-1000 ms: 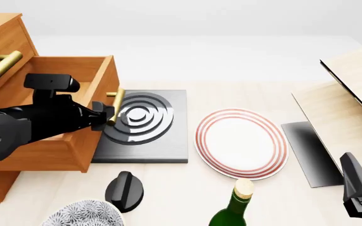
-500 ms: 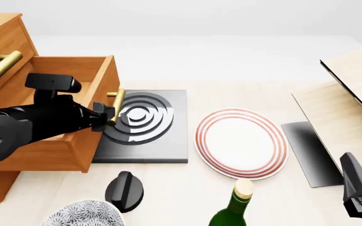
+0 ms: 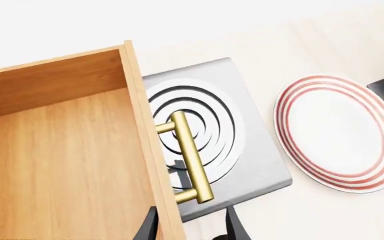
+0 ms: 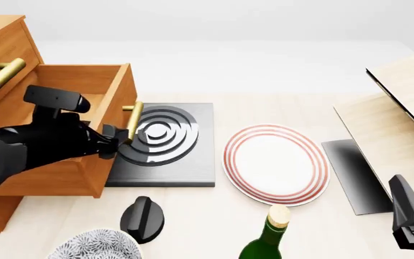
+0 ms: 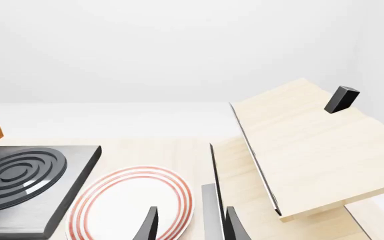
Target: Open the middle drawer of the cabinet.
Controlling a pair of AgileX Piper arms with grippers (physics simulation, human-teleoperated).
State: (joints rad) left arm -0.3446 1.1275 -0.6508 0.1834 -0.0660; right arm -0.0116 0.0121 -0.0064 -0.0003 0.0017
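Left gripper [image 4: 112,141] spread open, just beside the gold handle [image 4: 132,122] of the middle drawer [image 4: 84,108], not gripping it. Drawer pulled far out of the cabinet [image 4: 2,48], front over the black stove plate [image 4: 185,162]. Right gripper [image 5: 188,225] open, low beside the red-ringed plate [image 4: 275,162]

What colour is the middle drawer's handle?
Gold handle, clearest in the left wrist view.

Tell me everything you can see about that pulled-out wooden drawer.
The middle drawer is an orange-brown wooden box, pulled well out of the cabinet and open on top, nothing visible inside. Its front carries one gold bar handle on two posts, overhanging the black stove plate. The left gripper sits just behind that handle, not gripping it.
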